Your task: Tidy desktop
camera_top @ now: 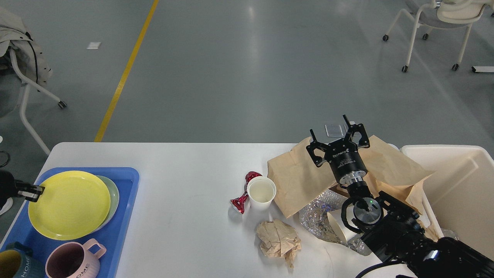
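The desktop (185, 181) is a white surface with rounded corners, filling the lower half of the head view; its middle is bare, with a faint thin scratch near the front edge.

At its left a blue tray (129, 193) holds a green plate (112, 197) below a raised yellow plate, a pink mug (73, 259) and a dark blue mug (15, 264). Right of centre a paper cup (261, 192) stands upright, touching a red wrapper (243, 195). A crumpled paper ball (278, 239) lies in front. A brown bag (301, 181), foil (316, 216) and a tipped cup (339, 229) pile beside a cream bin (455, 185).

The right gripper (335, 136) hangs over the bag, fingers spread, holding nothing. The left gripper (29, 191) sits at the yellow plate's rim; whether its fingers are apart cannot be told.
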You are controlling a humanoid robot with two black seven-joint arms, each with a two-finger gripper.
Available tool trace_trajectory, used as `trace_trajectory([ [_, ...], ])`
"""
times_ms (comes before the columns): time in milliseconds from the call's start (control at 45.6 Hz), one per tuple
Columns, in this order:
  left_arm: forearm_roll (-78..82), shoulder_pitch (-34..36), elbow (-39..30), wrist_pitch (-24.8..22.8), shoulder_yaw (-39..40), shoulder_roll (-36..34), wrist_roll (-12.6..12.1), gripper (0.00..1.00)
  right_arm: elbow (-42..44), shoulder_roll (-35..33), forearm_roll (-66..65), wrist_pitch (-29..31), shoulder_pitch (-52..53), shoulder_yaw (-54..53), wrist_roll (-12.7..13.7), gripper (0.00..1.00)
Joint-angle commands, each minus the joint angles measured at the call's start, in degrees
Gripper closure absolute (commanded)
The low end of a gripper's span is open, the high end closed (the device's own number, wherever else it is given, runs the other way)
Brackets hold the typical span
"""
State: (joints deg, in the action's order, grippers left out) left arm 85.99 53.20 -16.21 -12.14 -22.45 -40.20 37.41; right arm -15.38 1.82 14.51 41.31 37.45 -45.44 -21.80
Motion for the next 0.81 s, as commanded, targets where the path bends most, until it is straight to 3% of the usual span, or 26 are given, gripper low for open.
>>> trace_trajectory([
  [0,-0.21,-1.96,1.97,0.19,0.04,2.14,-0.14,0.98,0.0,0.02,-0.01,0.0,-0.01,0.0,0.0,0.0],
  [373,-2.67,-3.98,3.12,2.38,0.04,3.64,-1.11,0.75,0.0,0.02,-0.01,0.0,-0.01,0.0,0.0,0.0],
  [438,-3.11,-3.98,3.12,2.65,0.04,3.64,-1.11,0.64,0.0,0.02,-0.01,0.0,-0.01,0.0,0.0,0.0],
  [504,-3.64,-3.89,3.12,2.74,0.04,3.47,-0.94,0.38,0.0,-0.07,-0.01,0.0,-0.01,0.0,0.0,0.0],
  [679,-6.71,-0.83,3.12,2.03,0.13,3.11,0.03,0.21,0.0,-0.07,-0.01,0.0,-0.01,0.0,0.0,0.0],
  [789,-7.77,5.06,3.12,1.16,0.04,2.85,3.1,0.17,0.0,-0.07,-0.01,0.0,-0.01,0.0,0.0,0.0],
])
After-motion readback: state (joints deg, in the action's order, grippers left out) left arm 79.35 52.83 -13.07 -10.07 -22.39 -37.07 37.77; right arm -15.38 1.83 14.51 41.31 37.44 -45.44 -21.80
